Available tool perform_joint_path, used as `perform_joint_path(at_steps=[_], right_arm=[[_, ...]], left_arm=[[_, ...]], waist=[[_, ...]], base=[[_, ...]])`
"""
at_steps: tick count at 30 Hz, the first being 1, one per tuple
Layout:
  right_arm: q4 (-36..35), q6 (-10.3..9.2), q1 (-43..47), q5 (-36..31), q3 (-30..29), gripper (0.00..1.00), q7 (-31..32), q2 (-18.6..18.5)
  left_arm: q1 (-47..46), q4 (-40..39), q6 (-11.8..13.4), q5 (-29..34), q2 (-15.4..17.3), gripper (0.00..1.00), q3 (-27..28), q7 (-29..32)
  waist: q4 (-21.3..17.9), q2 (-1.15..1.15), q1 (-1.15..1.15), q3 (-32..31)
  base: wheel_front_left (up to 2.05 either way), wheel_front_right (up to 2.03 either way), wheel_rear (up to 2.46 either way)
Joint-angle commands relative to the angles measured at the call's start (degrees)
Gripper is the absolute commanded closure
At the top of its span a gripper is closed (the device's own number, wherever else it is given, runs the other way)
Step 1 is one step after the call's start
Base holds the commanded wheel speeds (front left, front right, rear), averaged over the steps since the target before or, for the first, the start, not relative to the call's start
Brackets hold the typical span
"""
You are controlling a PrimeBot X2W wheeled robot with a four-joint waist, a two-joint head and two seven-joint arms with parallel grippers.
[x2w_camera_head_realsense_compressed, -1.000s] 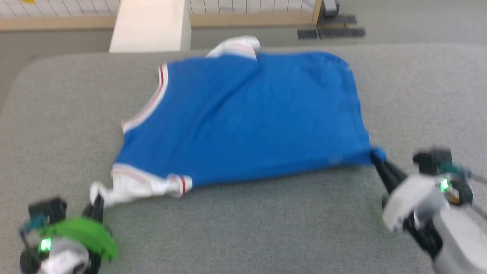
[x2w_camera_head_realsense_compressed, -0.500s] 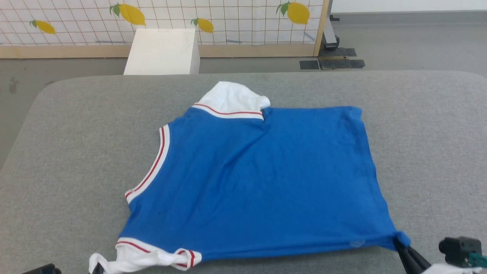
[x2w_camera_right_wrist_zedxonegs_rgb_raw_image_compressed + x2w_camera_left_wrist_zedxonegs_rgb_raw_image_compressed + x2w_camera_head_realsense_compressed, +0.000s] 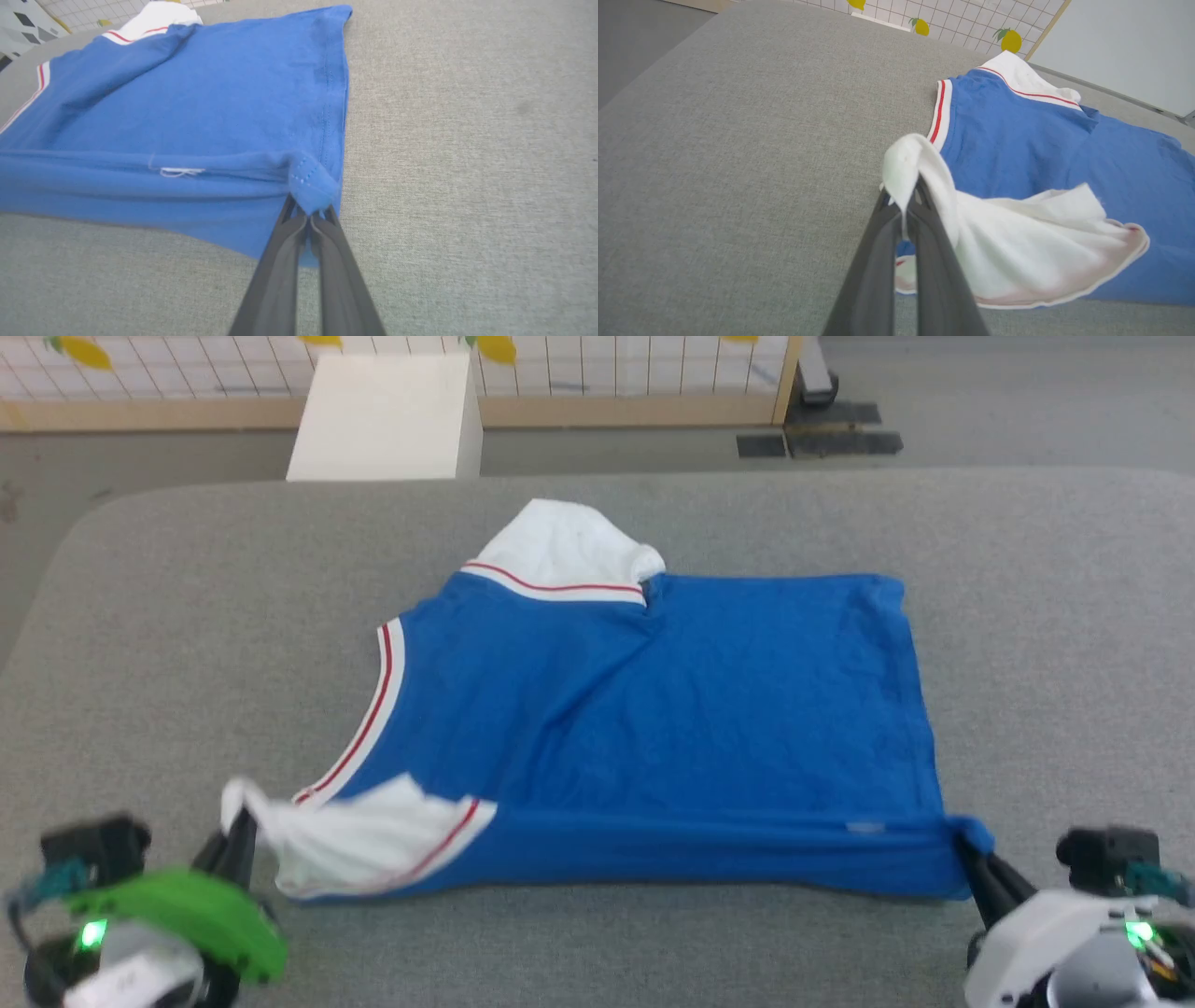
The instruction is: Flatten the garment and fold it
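Observation:
The royal-blue garment (image 3: pixel 672 709) lies spread on the grey table (image 3: pixel 187 616), plain side up, its print hidden. One white sleeve (image 3: pixel 569 546) points to the far side. My left gripper (image 3: pixel 238 821) is shut on the near white sleeve (image 3: pixel 1017 242), lifting it over the blue cloth. My right gripper (image 3: pixel 971 859) is shut on the garment's near right hem corner (image 3: pixel 313 186), raising the near edge off the table. A small white label (image 3: pixel 180 171) shows along that lifted edge.
A white box (image 3: pixel 383 415) stands on the floor beyond the table's far edge, before a lemon-patterned screen (image 3: pixel 607 373). Dark pads (image 3: pixel 822 429) lie on the floor at the far right. Bare grey table surrounds the garment on all sides.
Both grippers have lifted the near edge of the garment and carried it toward the far side; the near sleeve now drapes over the blue cloth. The head camera has also tilted.

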Motion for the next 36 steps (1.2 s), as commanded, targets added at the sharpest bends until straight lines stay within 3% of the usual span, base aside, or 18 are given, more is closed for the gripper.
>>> perform_joint_path(at_steps=[1, 9, 21, 22, 23, 24, 25, 31, 36], right_arm=[[1.1, -0.13, -2.4, -0.2, 0.2, 1.00, -0.6, -0.7], [9.4, -0.13, -12.5, 0.7, 3.8, 1.00, -1.7, -3.4], [23.3, -0.13, -23.3, 3.2, 12.5, 1.00, -6.0, -5.5], [24.6, -0.13, -23.7, 3.6, 13.1, 0.91, -6.3, -5.6], [25.5, -0.13, -24.0, 3.9, 13.6, 0.64, -6.6, -5.6], [26.6, -0.13, -24.2, 4.4, 14.1, 0.12, -7.2, -5.8], [27.3, -0.13, -24.3, 4.7, 14.5, 0.00, -7.7, -6.0], [28.3, -0.13, -23.5, 5.7, 16.6, 0.00, -12.1, -6.9], [26.4, -0.13, -21.8, 4.9, 15.8, 0.00, -15.9, -6.8]], left_arm=[[-3.8, 1.8, -0.9, 1.2, -0.5, 1.00, -0.3, -0.1], [-19.2, 14.3, -5.7, 2.3, -4.6, 1.00, -3.6, 0.1], [-28.6, 32.6, -11.8, 1.4, -9.4, 1.00, -7.2, 1.7], [-29.0, 33.8, -12.4, 1.2, -9.9, 0.96, -7.4, 1.4], [-29.3, 34.7, -12.8, 0.9, -10.3, 0.73, -7.4, 1.4], [-29.3, 35.8, -13.6, 0.0, -11.0, 0.16, -7.5, 2.1], [-29.5, 36.6, -14.1, -0.4, -11.3, 0.00, -7.6, 2.4], [-30.1, 39.7, -15.7, -1.4, -11.4, 0.00, -7.2, 1.3], [-30.7, 39.7, -16.3, -1.3, -9.6, 0.00, -7.0, 1.0]], waist=[[0.5, 0.68, 0.01, 2.2], [0.1, 0.68, 0.01, 6.3], [-1.0, 0.68, 0.01, 8.8], [-0.9, 0.68, 0.01, 8.7], [-0.8, 0.68, 0.01, 8.6], [-0.7, 0.68, 0.01, 8.4], [-0.5, 0.68, 0.01, 8.2], [-0.1, 0.68, 0.01, 5.4], [-0.3, 0.68, 0.01, 2.7]], base=[[0.00, 0.00, 0.00], [0.00, 0.00, 0.00], [0.00, 0.00, 0.00], [0.00, 0.00, 0.00], [0.00, 0.00, 0.00], [0.00, 0.00, 0.00], [0.00, 0.00, 0.00], [0.00, 0.00, 0.00], [0.00, 0.00, 0.00]])
